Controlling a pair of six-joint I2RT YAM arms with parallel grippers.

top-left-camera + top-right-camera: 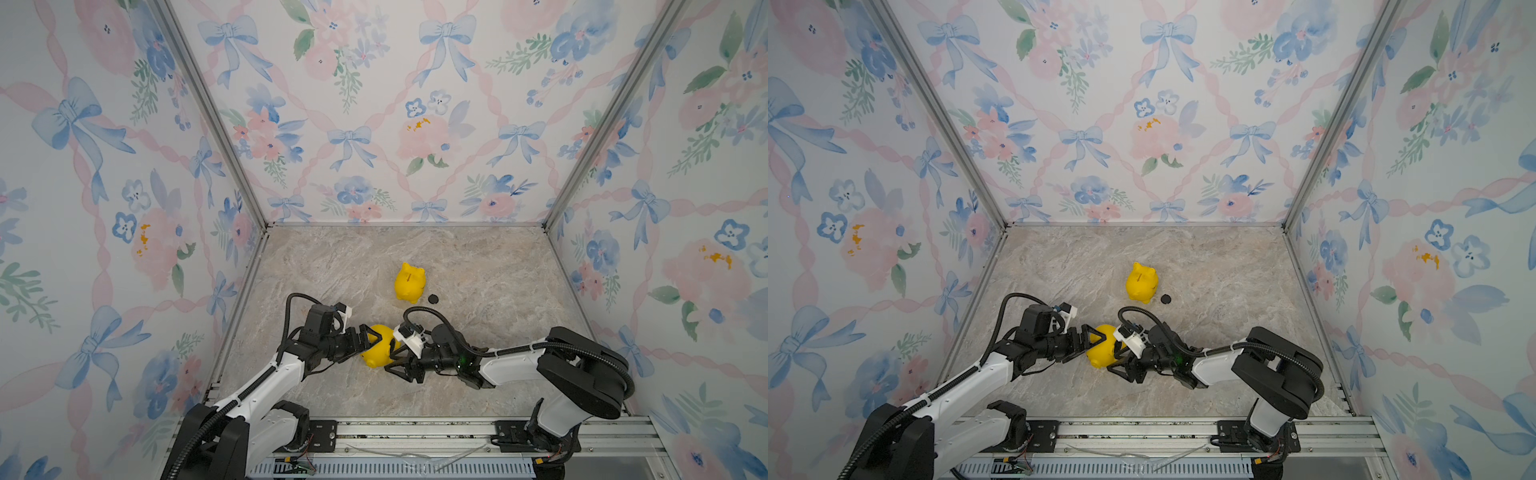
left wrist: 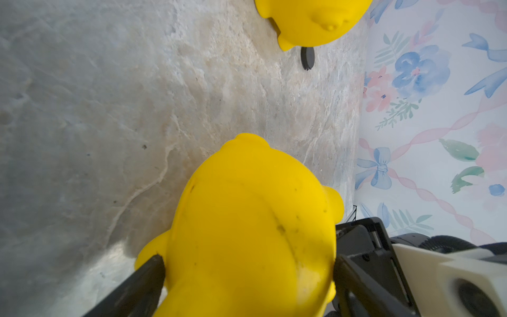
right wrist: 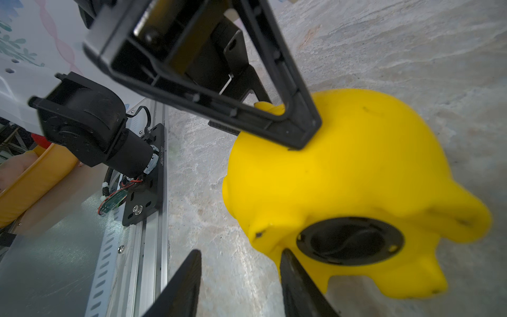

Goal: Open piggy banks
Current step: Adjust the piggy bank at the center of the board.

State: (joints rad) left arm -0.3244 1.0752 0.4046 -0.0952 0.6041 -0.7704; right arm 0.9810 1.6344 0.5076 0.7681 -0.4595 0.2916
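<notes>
**Two Piggy Banks, One Plug Still Seated**

Item 1, lower centre of both top views: near piggy bank (image 1: 376,349), tipped on its side on the table (image 1: 478,257) so that its belly plug (image 3: 351,241) faces the right gripper (image 3: 241,254). The left gripper (image 2: 248,262) clasps it wide across both flanks — evidently as a brace. The right gripper is spread and holds nothing, with one fingertip at the plug's rim, likely to twist or prise it. From above, both grippers cover much of this pig.

Item 2, mid-frame: far piggy bank (image 1: 409,282), upright, with a loose plug (image 1: 433,298) just beside it — presumably already opened. Its belly hole is hidden.
</notes>
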